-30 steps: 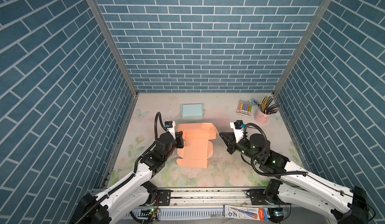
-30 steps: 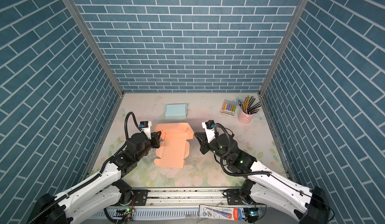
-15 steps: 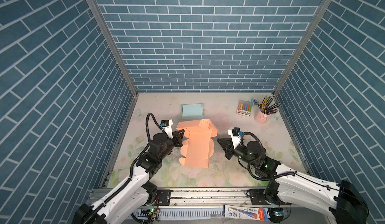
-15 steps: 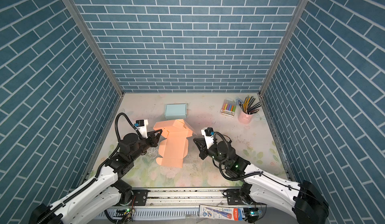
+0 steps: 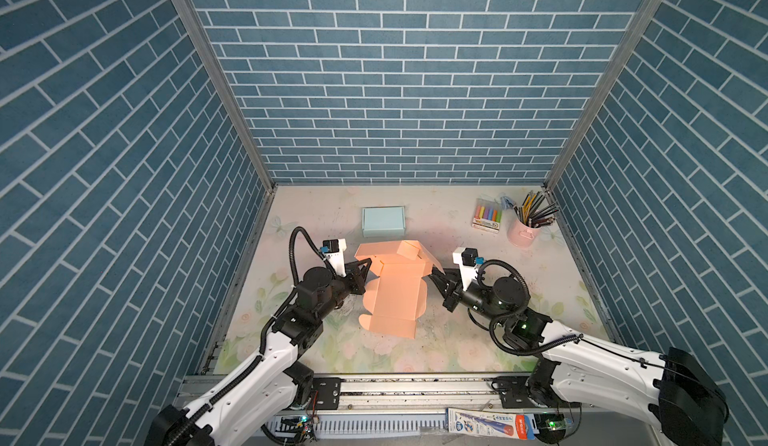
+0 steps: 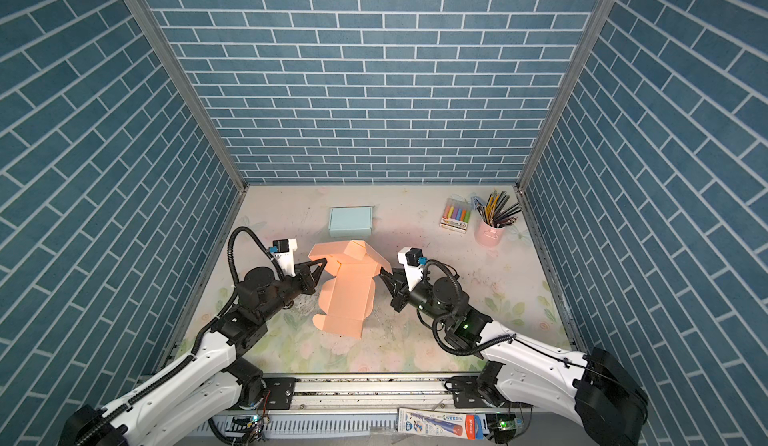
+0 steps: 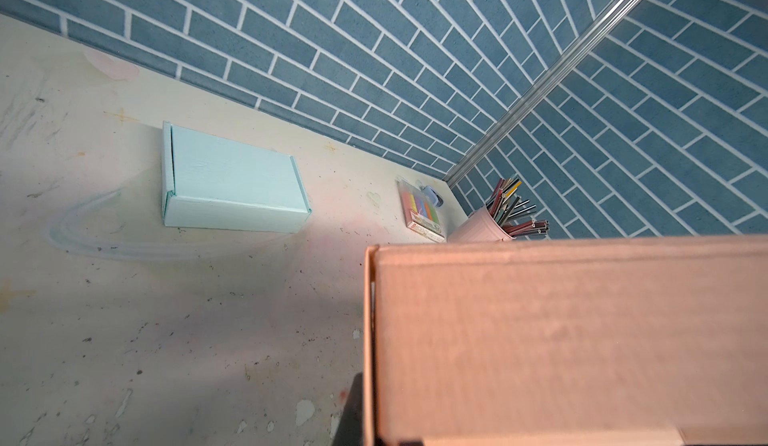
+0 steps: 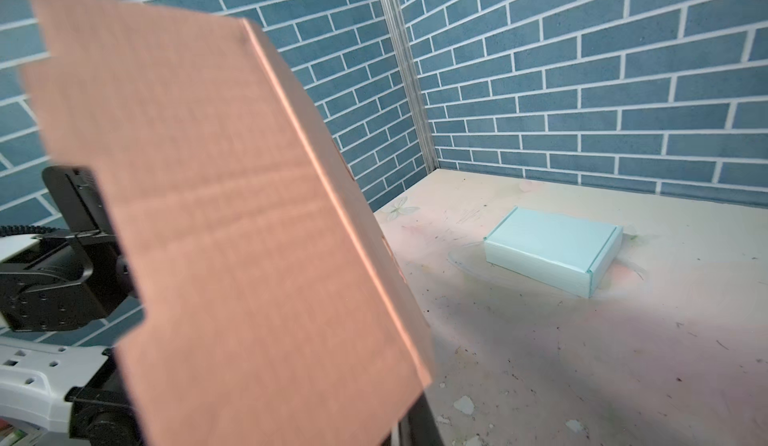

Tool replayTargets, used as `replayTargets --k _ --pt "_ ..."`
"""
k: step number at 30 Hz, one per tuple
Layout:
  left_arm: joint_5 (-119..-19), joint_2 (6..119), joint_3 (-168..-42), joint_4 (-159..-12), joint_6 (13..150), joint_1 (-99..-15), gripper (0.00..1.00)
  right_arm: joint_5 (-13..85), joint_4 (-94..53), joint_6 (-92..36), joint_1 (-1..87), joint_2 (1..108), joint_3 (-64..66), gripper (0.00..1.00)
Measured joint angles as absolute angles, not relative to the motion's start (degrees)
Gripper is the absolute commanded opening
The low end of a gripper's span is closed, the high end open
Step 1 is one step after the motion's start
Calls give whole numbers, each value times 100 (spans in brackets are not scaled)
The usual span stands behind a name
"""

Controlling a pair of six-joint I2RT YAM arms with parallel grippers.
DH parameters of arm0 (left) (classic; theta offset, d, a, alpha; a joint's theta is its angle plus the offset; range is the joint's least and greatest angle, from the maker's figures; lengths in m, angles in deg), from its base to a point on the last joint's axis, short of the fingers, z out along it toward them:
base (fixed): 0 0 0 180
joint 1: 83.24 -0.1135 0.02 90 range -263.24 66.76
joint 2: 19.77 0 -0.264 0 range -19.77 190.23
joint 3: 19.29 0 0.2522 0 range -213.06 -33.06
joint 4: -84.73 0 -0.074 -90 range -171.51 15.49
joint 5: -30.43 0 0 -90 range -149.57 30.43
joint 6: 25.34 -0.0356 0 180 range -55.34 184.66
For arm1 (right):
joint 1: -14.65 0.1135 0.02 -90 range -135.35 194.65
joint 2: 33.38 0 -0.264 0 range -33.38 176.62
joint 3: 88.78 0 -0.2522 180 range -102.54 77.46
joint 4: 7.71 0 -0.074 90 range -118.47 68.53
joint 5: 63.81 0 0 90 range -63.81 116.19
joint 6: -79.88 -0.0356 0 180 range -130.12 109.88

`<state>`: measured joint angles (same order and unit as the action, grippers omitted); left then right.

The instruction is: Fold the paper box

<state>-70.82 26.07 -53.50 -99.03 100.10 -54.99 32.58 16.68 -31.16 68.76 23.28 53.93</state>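
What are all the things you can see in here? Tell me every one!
paper box: one, orange, middle of the table, half folded, far part raised
small box: one, light blue, closed, behind the paper box
pack of coloured sticks: one, many colours, back right corner
cup: one, pink, beside the pack, full of pencils
table: one, pale with faint flowers, under everything
walls: three, blue brick, around the table
left gripper: one, black, shut on the paper box's left flap
right gripper: one, black, shut on the paper box's right flap
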Motion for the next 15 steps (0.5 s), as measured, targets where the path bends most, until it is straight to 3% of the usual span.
replayTargets --k 15 --pt "-7119 2459 -5129 -9910 10025 -5556 8 3411 1867 -3266 6898 2730 5307 8"
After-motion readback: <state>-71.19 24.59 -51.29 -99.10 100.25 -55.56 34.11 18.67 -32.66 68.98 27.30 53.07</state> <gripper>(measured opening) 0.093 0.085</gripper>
